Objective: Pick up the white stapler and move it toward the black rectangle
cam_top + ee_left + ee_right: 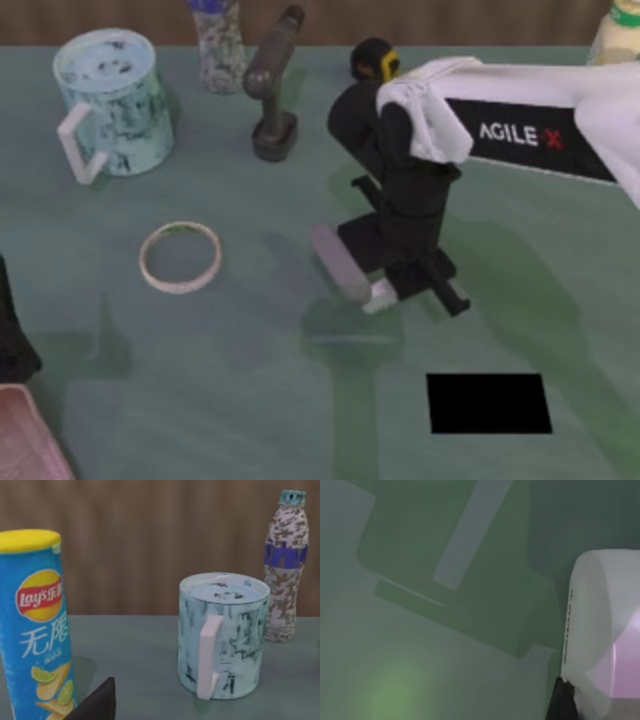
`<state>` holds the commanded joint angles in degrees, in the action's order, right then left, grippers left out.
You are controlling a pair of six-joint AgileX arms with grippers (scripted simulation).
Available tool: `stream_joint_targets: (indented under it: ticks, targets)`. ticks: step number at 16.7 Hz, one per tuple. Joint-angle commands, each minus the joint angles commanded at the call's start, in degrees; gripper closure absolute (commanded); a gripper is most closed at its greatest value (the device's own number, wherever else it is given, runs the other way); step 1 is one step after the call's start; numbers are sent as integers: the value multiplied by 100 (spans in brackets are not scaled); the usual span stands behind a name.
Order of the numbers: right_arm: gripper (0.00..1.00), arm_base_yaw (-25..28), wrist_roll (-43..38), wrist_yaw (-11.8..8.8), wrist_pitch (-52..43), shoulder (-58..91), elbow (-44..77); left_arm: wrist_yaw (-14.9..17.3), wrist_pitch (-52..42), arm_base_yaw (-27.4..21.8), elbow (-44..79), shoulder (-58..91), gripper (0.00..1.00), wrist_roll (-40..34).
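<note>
I judge the task to be about half done: my right tool [385, 290] has the white stapler [345, 265] pinched at one end, and its shadow on the tabletop [250, 400] below suggests it is lifted. What is left is to carry it to the black rectangle [489, 403], which lies flat on the tabletop, near the stapler but apart from it, toward the camera side and to the right. Nothing rests on the rectangle yet.

The fingers of the right tool are pressed in on the stapler's end, so the gap between them is only as wide as the stapler body. In the right wrist view the stapler [605, 630] fills the side of the picture, close to the camera, with green tabletop and shadows under it.

My left arm is parked far from the stapler, beyond the white ring [180, 257]. I cannot tell if its tool is spread or pressed together.
</note>
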<state>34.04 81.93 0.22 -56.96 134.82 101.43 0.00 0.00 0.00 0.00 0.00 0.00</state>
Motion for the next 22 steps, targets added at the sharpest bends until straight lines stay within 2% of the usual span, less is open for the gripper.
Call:
stream_joint_targets:
  ticks: [5,13,19,22]
  targets:
    - [100,14,29,-2,-236,-40,222,0,0,0,0,0,0,0]
    - [100,28,13,-4,-1972,-407,1556,0,0,0,0,0,0,0]
    - [100,15,-60,-6,-1964,-485,1492,0,0,0,0,0,0,0]
    - [100,52,-478,-13,-1792,-992,914,0,0,0,0,0,0,0]
